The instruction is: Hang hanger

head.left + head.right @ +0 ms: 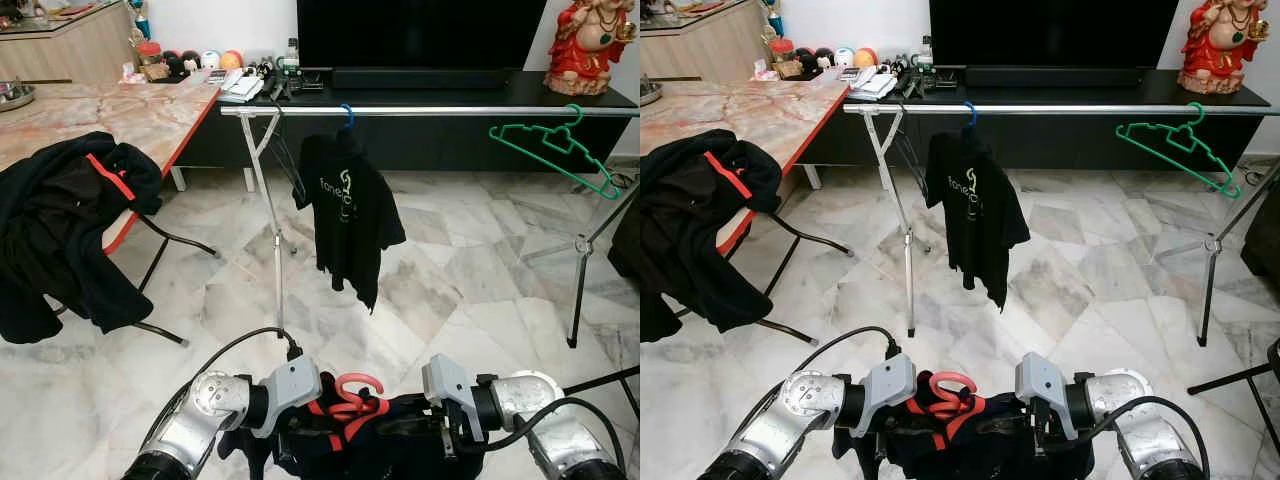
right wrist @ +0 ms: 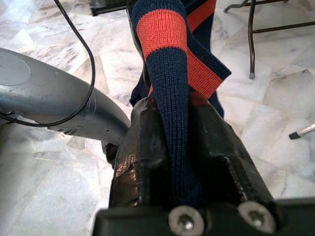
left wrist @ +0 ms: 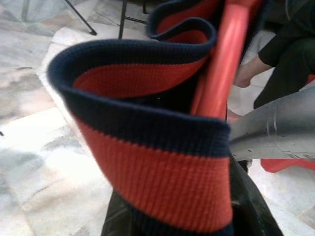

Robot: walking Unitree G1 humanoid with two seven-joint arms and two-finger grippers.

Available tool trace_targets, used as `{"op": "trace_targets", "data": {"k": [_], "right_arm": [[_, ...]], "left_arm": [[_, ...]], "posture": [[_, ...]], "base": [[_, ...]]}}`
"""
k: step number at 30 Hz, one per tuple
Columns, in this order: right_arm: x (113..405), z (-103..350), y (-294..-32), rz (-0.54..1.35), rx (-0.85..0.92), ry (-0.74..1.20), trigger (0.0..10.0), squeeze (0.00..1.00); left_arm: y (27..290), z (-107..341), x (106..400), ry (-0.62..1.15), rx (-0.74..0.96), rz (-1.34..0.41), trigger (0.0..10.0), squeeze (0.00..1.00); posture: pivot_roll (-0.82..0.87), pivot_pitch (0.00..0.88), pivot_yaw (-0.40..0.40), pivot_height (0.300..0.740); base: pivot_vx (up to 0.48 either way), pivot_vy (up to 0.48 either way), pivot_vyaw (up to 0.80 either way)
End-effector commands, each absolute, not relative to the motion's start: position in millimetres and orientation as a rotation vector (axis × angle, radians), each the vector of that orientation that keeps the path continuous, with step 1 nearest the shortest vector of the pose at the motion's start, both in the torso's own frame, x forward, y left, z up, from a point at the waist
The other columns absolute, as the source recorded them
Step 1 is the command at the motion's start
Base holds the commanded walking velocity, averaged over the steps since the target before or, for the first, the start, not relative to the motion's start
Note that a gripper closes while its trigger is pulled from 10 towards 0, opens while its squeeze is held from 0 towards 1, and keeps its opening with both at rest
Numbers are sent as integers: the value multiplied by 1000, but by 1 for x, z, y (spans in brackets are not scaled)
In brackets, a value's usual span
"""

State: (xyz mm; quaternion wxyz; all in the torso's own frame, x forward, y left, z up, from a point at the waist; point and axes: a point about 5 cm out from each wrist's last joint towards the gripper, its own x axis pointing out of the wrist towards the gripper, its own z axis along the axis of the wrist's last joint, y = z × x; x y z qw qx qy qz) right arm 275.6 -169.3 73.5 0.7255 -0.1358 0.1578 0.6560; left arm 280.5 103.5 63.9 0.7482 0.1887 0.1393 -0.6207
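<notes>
the red hanger (image 1: pixel 352 394), carrying a navy-and-red garment (image 1: pixel 340 440), sits low between both grippers over the marble floor (image 1: pixel 450 300); the right gripper (image 2: pixel 184 142) is pinched on the garment's ribbed collar, while the left gripper's state i cannot tell, the collar and hanger crowding its wrist view. beyond stands a steel rail (image 1: pixel 430 111) with a black t-shirt (image 1: pixel 350 215) and a green hanger (image 1: pixel 560 145). a jacket is draped over the corner of a marble table (image 1: pixel 120 115) at left, a tv console (image 1: pixel 420 90) behind.
</notes>
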Motion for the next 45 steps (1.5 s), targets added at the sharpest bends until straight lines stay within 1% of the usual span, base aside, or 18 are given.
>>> {"op": "trace_targets", "data": {"k": [1,9,10,11,16,17,18,19,20,25,26,27,29,36,39,42,44,45], "right_arm": [[275,80,-169,1479,-299,314,0,0],[276,79,-169,1469,-309,316,0,0],[276,78,-169,1467,-309,316,784,0],[276,78,-168,1462,-305,316,0,0],[275,76,-168,1460,-302,322,0,0],[275,76,-168,1460,-303,322,3569,0],[275,76,-168,1455,-308,322,6549,0],[275,76,-168,1452,-310,321,6549,0],[275,75,-168,1450,-312,324,10000,0],[276,73,-169,1442,-305,345,10000,0],[275,73,-169,1444,-302,348,10000,851],[275,73,-169,1448,-298,353,10000,1000],[275,73,-170,1453,-302,361,10000,1000],[268,67,-176,1499,-329,433,10000,1000],[266,65,-178,1506,-344,457,10000,1000],[271,60,-183,1439,-456,469,10000,1000],[278,59,-185,1342,-496,449,10000,1000],[285,58,-188,1248,-523,440,10000,0]], "left_arm": [[116,61,282,339,435,-1304,0,0],[111,59,284,331,421,-1279,0,0],[111,59,285,329,415,-1262,0,0],[110,59,286,324,395,-1245,0,0],[109,57,284,324,381,-1247,0,0],[109,57,284,325,381,-1248,0,0],[109,56,283,330,381,-1250,0,0],[109,55,283,332,383,-1251,0,0],[109,55,283,334,384,-1250,0,0],[109,49,284,376,389,-1219,0,0],[110,47,284,385,408,-1207,0,0],[112,42,286,400,437,-1168,0,0],[113,40,287,400,434,-1138,0,0],[112,38,286,386,436,-1128,0,0],[113,33,286,394,452,-1098,0,0],[119,26,289,417,484,-997,0,0],[121,22,289,436,490,-958,0,0],[123,19,290,441,490,-910,0,0]], "posture": [[15,77,2,740],[13,77,1,740],[14,77,1,740],[13,77,1,740],[15,78,3,740],[15,78,3,740],[15,77,4,740],[15,77,4,740],[16,77,4,740],[18,77,5,740],[18,76,6,740],[15,76,7,740],[13,77,7,740],[15,78,6,740],[14,78,6,740],[15,77,7,740],[15,76,6,740],[14,77,5,740]], "base": [[0,0,0],[0,0,0],[0,0,0],[0,0,0],[0,0,0],[0,0,0],[0,0,0],[0,0,0],[0,0,0],[0,0,0],[0,0,0],[0,0,0],[0,0,0],[0,0,0],[0,0,0],[0,0,0],[0,0,0],[0,0,0]]}}
